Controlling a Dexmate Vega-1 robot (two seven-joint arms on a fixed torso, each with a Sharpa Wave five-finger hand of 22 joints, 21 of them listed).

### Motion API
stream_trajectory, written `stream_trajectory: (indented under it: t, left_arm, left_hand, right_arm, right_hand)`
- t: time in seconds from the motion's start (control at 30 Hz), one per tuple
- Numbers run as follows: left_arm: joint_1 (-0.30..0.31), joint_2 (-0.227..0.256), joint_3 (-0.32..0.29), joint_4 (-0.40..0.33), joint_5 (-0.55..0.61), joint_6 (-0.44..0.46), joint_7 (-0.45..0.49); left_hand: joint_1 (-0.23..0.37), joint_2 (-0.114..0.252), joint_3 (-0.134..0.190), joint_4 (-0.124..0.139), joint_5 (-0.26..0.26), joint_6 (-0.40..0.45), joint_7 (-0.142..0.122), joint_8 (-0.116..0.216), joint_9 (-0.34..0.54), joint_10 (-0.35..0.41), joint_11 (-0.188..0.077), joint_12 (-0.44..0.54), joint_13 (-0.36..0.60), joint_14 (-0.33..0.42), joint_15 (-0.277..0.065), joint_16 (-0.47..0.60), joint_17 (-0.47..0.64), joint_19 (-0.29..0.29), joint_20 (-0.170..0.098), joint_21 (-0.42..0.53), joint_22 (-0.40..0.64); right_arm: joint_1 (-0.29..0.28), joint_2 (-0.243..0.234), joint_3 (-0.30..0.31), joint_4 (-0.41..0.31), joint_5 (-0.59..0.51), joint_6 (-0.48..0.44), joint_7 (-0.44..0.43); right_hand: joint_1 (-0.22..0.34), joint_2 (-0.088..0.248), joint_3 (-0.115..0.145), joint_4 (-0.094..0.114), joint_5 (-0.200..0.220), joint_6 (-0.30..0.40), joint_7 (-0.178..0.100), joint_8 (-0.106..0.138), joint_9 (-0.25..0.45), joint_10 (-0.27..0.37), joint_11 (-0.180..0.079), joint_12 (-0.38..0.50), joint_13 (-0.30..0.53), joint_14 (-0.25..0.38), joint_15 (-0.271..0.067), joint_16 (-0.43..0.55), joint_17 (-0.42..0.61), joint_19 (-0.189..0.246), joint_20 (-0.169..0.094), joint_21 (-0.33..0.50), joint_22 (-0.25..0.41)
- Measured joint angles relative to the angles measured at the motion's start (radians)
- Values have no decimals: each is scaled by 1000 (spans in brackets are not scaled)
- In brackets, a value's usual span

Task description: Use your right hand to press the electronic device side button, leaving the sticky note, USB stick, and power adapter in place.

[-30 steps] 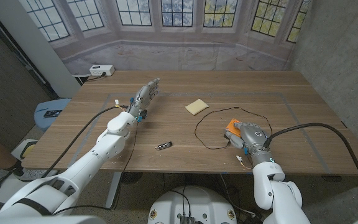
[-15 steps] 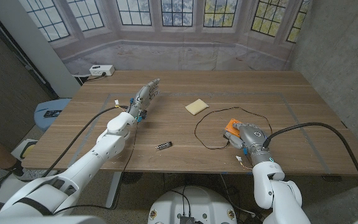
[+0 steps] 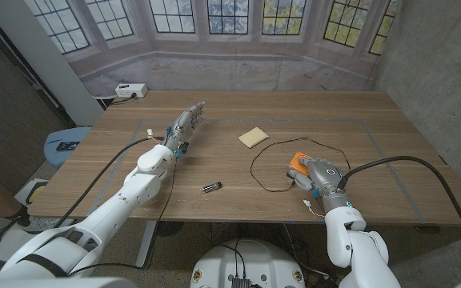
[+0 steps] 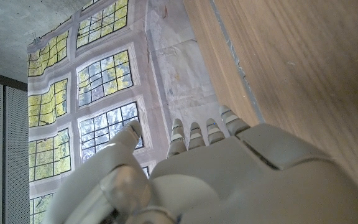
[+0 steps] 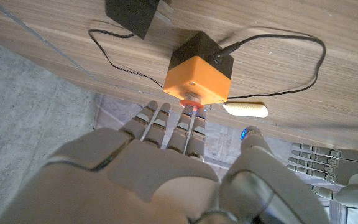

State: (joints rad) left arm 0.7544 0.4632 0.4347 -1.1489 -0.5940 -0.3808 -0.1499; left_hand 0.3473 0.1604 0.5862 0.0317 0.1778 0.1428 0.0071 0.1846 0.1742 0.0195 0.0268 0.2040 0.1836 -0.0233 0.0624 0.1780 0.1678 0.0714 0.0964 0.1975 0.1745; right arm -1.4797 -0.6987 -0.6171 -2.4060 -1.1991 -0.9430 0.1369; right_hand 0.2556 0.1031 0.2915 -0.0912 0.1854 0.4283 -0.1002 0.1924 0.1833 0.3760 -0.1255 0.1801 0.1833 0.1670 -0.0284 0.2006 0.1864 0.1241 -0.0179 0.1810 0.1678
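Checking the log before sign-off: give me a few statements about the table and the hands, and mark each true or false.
1. The right hand has a fingertip at the orange device's button. True.
2. The left hand holds the USB stick. False: the stick lies alone on the table, and the left hand holds nothing.
3. The sticky note lies beyond the device, apart from it. True.
4. The device has no cable. False: a thin black cable loops from it across the table.
5. The black power adapter is stacked on the device. False: it lies on the table beside it.
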Motion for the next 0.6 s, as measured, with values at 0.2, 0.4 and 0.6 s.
stream_trajectory:
  t: [0.2,0.4,0.6]
  left_arm:
    - [-8,-4,0,15,-2,-3,-7]
    - [-17,-11,0,33,-5,-8,-16]
    - [-27,-17,1,49,-6,-8,-21]
  left_hand:
    - [0,0,0,0,0,0,0,0,0,0,0,0,0,0,0,0,0,0,0,0,0]
    - [0,0,3,-3,0,0,0,0,0,0,0,0,0,0,0,0,0,0,0,0,0]
    - [-5,5,3,-3,0,0,0,0,0,0,0,0,0,0,0,0,0,0,0,0,0]
  right_arm:
    - [7,-5,-1,-7,6,2,-10]
    - [15,-7,-4,-12,6,2,-12]
    - [19,-8,-1,-18,3,2,-13]
  right_hand:
    - [4,4,1,-7,0,0,0,0,1,0,0,5,1,5,-5,0,0,0,0,4,0]
    - [4,4,4,-10,0,1,0,0,4,0,0,9,3,5,-5,0,0,4,-4,4,0]
    - [9,-1,2,-14,0,8,7,3,3,1,0,12,3,5,-5,0,0,4,-4,4,0]
